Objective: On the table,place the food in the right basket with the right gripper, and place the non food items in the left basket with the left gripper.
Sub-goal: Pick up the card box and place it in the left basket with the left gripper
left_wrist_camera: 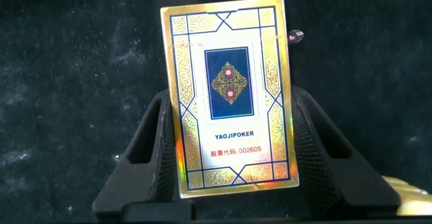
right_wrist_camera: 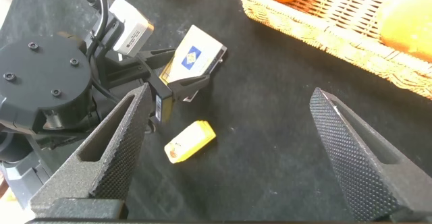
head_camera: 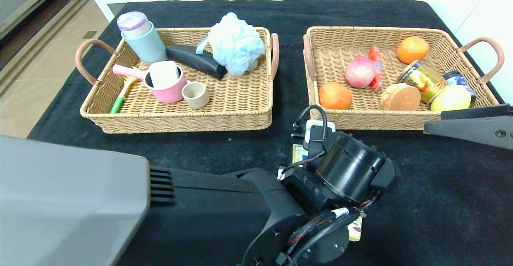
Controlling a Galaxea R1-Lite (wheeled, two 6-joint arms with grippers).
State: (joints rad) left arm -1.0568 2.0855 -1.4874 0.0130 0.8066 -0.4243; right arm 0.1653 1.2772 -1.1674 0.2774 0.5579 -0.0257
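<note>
A gold and blue playing-card box [left_wrist_camera: 229, 96] sits between the fingers of my left gripper [left_wrist_camera: 231, 101], which is shut on its two long sides over the black cloth. In the head view the box [head_camera: 298, 154] peeks out from under the left wrist, just in front of the right basket [head_camera: 384, 122]. The right wrist view shows the left gripper [right_wrist_camera: 185, 75] holding the box [right_wrist_camera: 194, 57] tilted. A small yellow packet [right_wrist_camera: 190, 142] lies on the cloth beside it. My right gripper [right_wrist_camera: 231, 94] is wide open and empty, above the cloth near the right basket's front corner.
The left basket [head_camera: 180, 123] holds a blue bath pouf [head_camera: 236, 43], a pink cup [head_camera: 168, 85], a beige cup [head_camera: 195, 94], a bottle and a dark pouch. The right basket holds oranges [head_camera: 413, 49], an apple, cans and other fruit. Bare black cloth lies in front of both baskets.
</note>
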